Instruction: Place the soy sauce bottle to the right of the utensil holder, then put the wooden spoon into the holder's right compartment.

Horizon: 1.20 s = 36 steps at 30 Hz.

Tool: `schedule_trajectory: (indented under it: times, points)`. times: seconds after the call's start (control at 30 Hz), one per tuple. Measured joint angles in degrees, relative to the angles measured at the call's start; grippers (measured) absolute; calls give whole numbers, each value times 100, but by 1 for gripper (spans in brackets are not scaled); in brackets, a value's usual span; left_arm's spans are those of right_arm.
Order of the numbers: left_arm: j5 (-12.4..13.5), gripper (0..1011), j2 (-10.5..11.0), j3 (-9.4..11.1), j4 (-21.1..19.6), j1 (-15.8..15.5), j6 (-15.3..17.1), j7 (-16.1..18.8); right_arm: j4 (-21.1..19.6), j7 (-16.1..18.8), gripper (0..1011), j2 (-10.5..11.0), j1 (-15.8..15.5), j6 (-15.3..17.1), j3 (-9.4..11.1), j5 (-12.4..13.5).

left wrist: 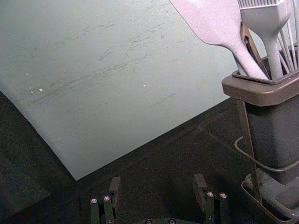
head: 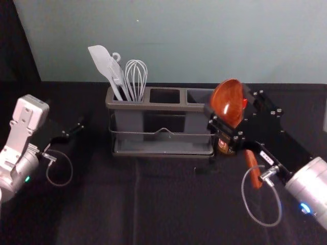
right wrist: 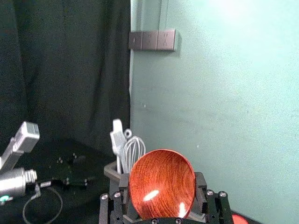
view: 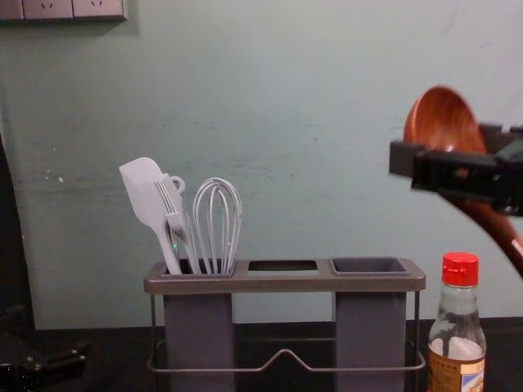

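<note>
Where the right gripper (head: 228, 114) hangs, higher than the right end of the utensil holder (head: 163, 106), it is clamped on the wooden spoon (head: 228, 100). The spoon leans, its bowl uppermost between the two fingers and its handle slanting down to the right, away from the holder. Below them, the soy sauce bottle (view: 458, 339) stands upright just beside the holder's right end, red cap (view: 460, 269) on top. The holder's right compartment (view: 369, 265) is open at the top; its left one has a spatula (view: 149, 196), a brush (view: 174, 214) and a whisk (view: 217, 220), heads up. To the left of the holder, the left gripper (head: 74, 130) rests apart from it, its fingers spread. On the wall behind, sockets (view: 49, 8) sit above and to the left of the holder.
</note>
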Motion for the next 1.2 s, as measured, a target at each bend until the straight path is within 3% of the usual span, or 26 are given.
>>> schedule_trajectory:
  times: [0.17,1.2]
  points:
    - [0,1000,0,0,0,0,0,0,6,-26,837,30,-62,-257,36,126]
    - [0,1000,0,0,0,0,0,0,57,-50,837,34,27,-249,7,160]
